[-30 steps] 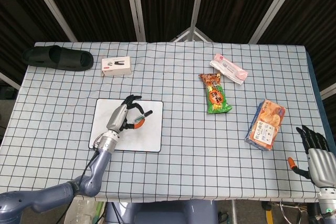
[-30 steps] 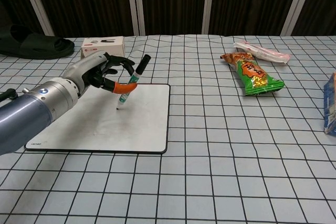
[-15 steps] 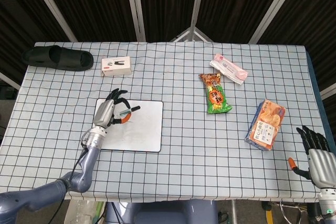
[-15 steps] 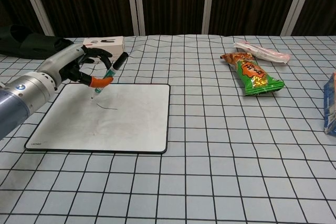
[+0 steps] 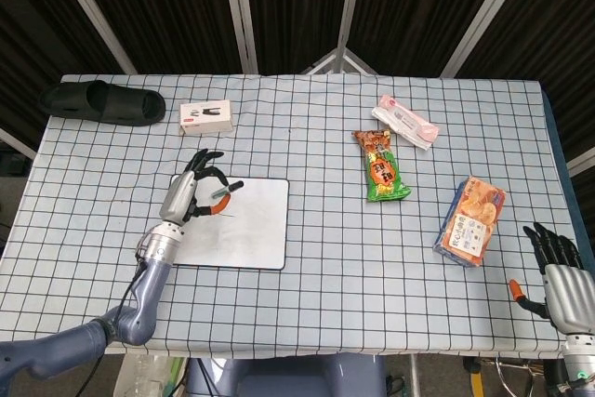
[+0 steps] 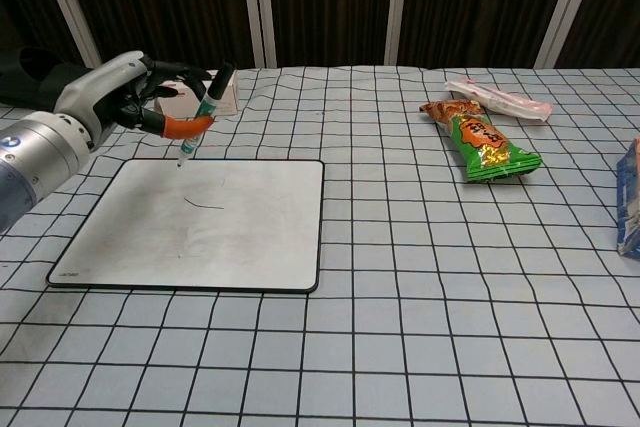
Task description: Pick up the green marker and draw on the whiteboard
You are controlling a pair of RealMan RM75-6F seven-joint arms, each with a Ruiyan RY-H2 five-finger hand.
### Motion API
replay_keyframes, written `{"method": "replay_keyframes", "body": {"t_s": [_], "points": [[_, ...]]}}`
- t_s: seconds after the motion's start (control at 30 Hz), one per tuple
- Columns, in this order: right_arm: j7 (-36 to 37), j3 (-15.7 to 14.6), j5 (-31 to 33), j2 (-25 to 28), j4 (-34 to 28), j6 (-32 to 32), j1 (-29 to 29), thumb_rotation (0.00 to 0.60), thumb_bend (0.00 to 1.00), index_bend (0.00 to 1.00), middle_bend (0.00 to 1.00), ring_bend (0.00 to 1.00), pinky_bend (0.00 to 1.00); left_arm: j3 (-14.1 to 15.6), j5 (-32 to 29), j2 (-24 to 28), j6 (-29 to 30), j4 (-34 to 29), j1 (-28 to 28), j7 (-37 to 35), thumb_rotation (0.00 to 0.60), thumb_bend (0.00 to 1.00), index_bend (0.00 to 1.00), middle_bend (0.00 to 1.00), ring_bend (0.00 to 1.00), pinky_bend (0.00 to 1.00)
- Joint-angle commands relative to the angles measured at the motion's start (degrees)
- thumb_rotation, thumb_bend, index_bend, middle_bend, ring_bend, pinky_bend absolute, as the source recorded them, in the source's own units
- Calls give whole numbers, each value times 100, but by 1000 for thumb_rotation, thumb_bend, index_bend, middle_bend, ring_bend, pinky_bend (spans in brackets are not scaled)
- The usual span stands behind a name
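One short dark stroke already shows on the whiteboard [image 6: 200, 222], which lies flat on the checked worktop [image 6: 420, 297]. The left robot hand [image 6: 135, 102] pinches the green marker [image 6: 203, 117] between thumb and a finger, cap end up and tip pointing down, lifted above the board's far left part and apparently clear of it. The right robot hand [image 5: 558, 271] hangs off the near right corner of the worktop, fingers spread and holding nothing. From here the risks are, I judge, these: the light pinch could let the marker twist or slip under pressure; pressing too hard might shove the unfixed board. Packaging on the green snack bag [image 6: 482, 142], orange packet [image 5: 470, 220] and small white box [image 5: 205, 117] carries print too small to read.
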Motion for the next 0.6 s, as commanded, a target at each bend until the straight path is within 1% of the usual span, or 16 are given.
{"method": "replay_keyframes", "body": {"t_s": [0.03, 0.13, 0.3, 0.6], "points": [[5, 0, -4, 2, 3, 4, -2, 600, 354, 0, 0, 0, 0, 39, -53, -108, -34, -30, 3, 32, 600, 542, 709, 142, 0, 80], [11, 1, -1, 6, 2, 5, -4, 600, 353, 0, 0, 0, 0, 29, -105, -230, -54, 13, -18, 21, 600, 542, 711, 144, 0, 80], [47, -3, 8, 3, 27, 13, -20, 600, 355, 0, 0, 0, 0, -70, -314, -432, -124, 152, -46, -19, 600, 542, 712, 144, 0, 80], [72, -6, 2, 7, 47, 17, -29, 600, 354, 0, 0, 0, 0, -87, -400, -595, -184, 352, -63, -11, 600, 542, 714, 145, 0, 80]]}}
